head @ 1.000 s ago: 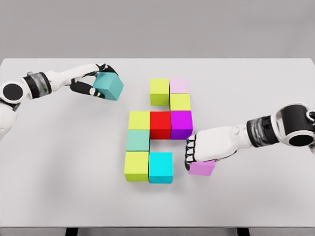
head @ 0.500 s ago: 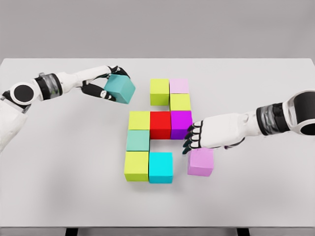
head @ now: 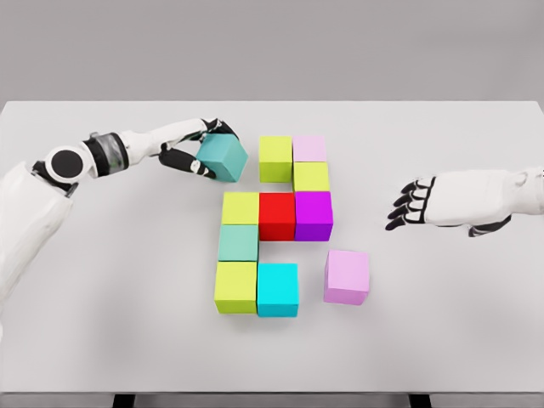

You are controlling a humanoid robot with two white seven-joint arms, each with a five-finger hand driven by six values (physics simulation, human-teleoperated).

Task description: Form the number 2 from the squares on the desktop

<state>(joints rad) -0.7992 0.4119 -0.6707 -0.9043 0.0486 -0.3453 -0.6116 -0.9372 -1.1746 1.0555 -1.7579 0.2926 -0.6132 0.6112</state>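
My left hand [head: 197, 149] is closed around a teal cube [head: 223, 158], with the fingers on its left side, and holds it just left of the lime cube [head: 275, 158] at the top of the figure, a small gap between them. My right hand [head: 416, 204] is at the right side over the white table [head: 102, 323], fingers spread and holding nothing, well apart from the cubes. Beside the top lime cube stands a pale pink cube [head: 309, 149], and below that one a second lime cube [head: 312, 177]. The middle row is a yellow-green cube [head: 240, 208], a red cube [head: 277, 215] and a purple cube [head: 314, 214], all touching. Under the yellow-green one sits a sea-green cube [head: 238, 243], then a lime cube [head: 236, 286] with a cyan cube [head: 278, 289] touching its right side. A lilac cube [head: 347, 276] stands alone near the cyan one, with a gap between, and a little turned.
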